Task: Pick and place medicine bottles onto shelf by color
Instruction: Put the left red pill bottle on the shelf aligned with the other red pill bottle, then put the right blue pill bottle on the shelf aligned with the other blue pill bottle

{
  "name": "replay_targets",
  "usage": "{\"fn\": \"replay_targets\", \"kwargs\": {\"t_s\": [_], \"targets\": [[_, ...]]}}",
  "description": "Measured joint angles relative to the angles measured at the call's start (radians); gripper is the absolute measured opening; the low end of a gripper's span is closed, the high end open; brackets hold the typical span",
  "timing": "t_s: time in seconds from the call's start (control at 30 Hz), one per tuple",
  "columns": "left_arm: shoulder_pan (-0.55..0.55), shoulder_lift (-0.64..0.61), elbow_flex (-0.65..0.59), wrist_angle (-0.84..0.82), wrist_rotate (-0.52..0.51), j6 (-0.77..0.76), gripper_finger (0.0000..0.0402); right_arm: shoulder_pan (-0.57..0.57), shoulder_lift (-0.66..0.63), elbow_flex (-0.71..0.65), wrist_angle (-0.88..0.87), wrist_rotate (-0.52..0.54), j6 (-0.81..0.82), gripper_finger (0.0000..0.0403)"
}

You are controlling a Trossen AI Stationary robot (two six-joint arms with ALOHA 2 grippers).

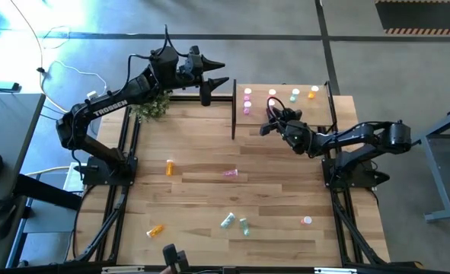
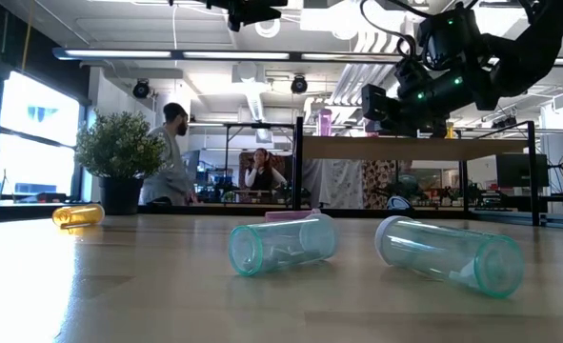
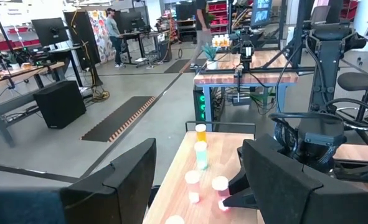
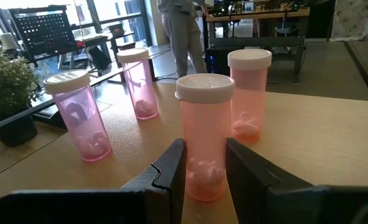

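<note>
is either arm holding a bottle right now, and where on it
The right gripper over the shelf has its jaws around the lower body of an upright red-pink bottle. The left gripper is open and holds nothing.

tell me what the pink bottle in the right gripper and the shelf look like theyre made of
Pink bottle: likely translucent plastic, since pills show through its glossy wall; the white cap looks like opaque matte plastic. Shelf: apparently light wood with a smooth matte top, though laminate is possible.
</note>
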Motion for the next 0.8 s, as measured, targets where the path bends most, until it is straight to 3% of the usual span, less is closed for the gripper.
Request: {"fn": "replay_targets", "kwargs": {"t_s": [0.37,0.8], "targets": [[0.0,0.0,0.0,0.0,0.0,0.0,0.0227,0.0,0.0,0.001,-0.005,0.005,0.0,0.0089],[0.0,0.0,0.0,0.001,0.0,-0.001,0.0227,0.001,-0.001,0.001,-0.01,0.018,0.003,0.0159]]}}
